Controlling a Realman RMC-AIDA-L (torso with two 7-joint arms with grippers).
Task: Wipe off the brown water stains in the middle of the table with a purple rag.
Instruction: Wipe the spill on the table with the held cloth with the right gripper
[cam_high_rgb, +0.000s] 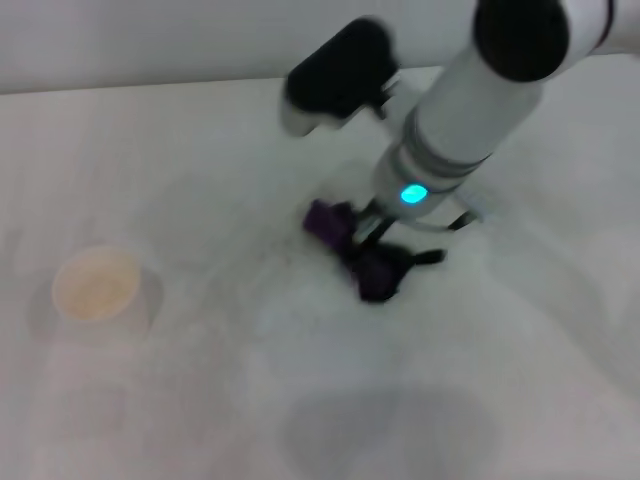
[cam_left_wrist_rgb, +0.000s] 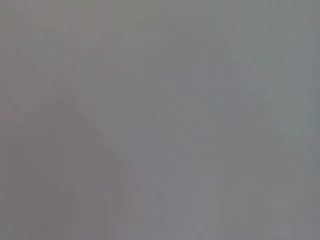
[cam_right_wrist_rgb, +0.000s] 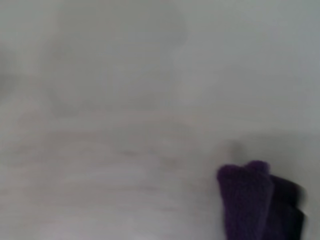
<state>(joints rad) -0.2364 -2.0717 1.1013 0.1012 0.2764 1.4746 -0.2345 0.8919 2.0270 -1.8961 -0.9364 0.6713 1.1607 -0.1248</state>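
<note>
Right gripper (cam_high_rgb: 372, 232), at the end of the thick white arm with the glowing cyan ring, reaches down to the middle of the wide, plain white matte table (cam_high_rgb: 200, 400) and pinches the small dark purple folded rag (cam_high_rgb: 362, 252), its fingers pressed together on the cloth. The rag lies bunched on the surface, one brighter purple lobe toward the robot's left of the fingers and a darker mass with a short black tab nearer the robot. In the right wrist view the same cloth (cam_right_wrist_rgb: 250, 200) sits against bare pale table.

No tan-brown puddle shows anywhere around the rag; the table next to it looks white with only faint grey smudging (motion blur may hide a thin film). By my judgement the wiping is well along or nearly finished, with perhaps a last pass and letting go of the rag left.

A white paper cup (cam_high_rgb: 97, 285) stands well apart, toward the robot's left.

The left gripper is out of sight.
</note>
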